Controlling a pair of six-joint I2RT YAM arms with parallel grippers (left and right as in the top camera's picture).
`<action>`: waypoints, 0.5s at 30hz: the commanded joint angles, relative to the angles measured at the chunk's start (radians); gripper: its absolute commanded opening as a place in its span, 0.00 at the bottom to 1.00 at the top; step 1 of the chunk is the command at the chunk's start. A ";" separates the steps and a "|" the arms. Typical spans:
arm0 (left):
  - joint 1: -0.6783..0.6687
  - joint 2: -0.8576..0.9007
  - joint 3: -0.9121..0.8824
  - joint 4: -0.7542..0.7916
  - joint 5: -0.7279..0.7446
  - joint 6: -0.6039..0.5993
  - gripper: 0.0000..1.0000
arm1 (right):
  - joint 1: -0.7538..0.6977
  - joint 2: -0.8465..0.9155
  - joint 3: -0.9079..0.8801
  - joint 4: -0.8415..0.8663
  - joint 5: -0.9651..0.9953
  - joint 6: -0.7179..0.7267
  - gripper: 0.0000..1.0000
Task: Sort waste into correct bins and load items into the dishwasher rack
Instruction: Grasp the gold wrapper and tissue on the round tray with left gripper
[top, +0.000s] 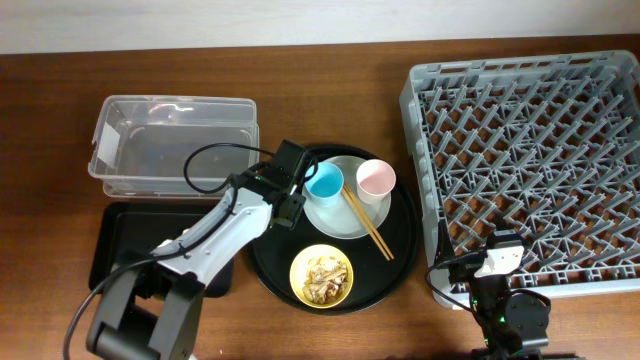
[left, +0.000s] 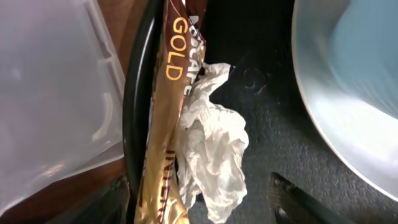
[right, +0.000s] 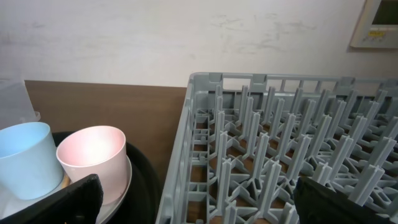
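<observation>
My left gripper (top: 285, 197) (left: 205, 208) is open, low over the left edge of the round black tray (top: 402, 240). Its fingers straddle the crumpled white napkin (left: 214, 149) and the brown-gold wrapper (left: 166, 124); both are hidden in the overhead view. The blue cup (top: 325, 182), pink cup (top: 376, 178) and chopsticks (top: 368, 225) rest on the pale plate (top: 345, 218). The yellow bowl (top: 322, 277) holds food scraps. The clear box (top: 175, 145) and flat black tray (top: 115, 245) lie to the left. My right gripper (top: 497, 255) (right: 202, 205) is open and empty at the front-left corner of the grey rack (top: 530, 160).
The clear box wall (left: 50, 93) and the round tray's rim (left: 134, 112) are right beside the wrapper. The plate edge (left: 329, 106) is close on the right. The right wrist view shows the pink cup (right: 93, 162) and blue cup (right: 25, 158) left of the rack wall (right: 186, 155).
</observation>
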 joint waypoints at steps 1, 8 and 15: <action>0.003 0.041 0.003 0.003 0.016 0.010 0.68 | 0.005 -0.008 -0.005 -0.005 0.005 -0.003 0.99; 0.006 0.103 0.003 0.010 0.015 -0.008 0.57 | 0.005 -0.008 -0.005 -0.004 0.005 -0.003 0.99; 0.006 0.103 0.003 0.010 0.016 -0.008 0.39 | 0.005 -0.008 -0.005 -0.004 0.005 -0.003 0.99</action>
